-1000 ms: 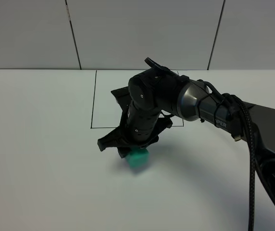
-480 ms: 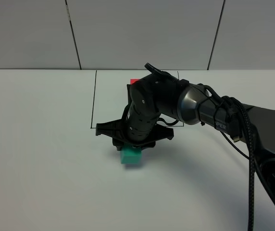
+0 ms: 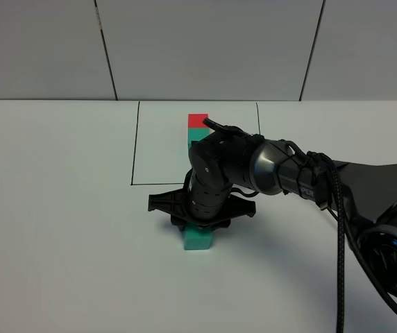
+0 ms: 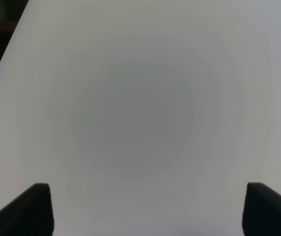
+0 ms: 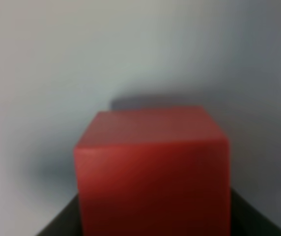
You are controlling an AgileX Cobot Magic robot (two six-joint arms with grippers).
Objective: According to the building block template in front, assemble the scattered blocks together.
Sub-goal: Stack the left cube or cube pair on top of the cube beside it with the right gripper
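Near the middle of the white worktop (image 3: 60, 229), just on the near side of the drawn black rectangle, we saw the right gripper (image 3: 200, 223) lowered over the teal cube (image 3: 198, 238). Only the lower part of that cube showed below the black gripper body in the high view, resting on the worktop. The right wrist view was filled by the red cube (image 5: 153, 172), blurred and very close, sitting squarely between the dark edges of the fingers at either lower corner. We read those fingers as closed on the red cube, which the high view hid behind the gripper, on the far side of the teal one. Whether the two cubes were touching we could not tell.

Farther back, inside the rectangle, the building block template (image 3: 198, 127) stood with its red half on the far side and its teal half on the near side, the arm covering its near edge.

Our left gripper (image 4: 145, 216) did not appear in the high view. Its wrist view showed only bare worktop, with the two dark fingertips (image 4: 30, 209) spread wide apart and nothing between them.
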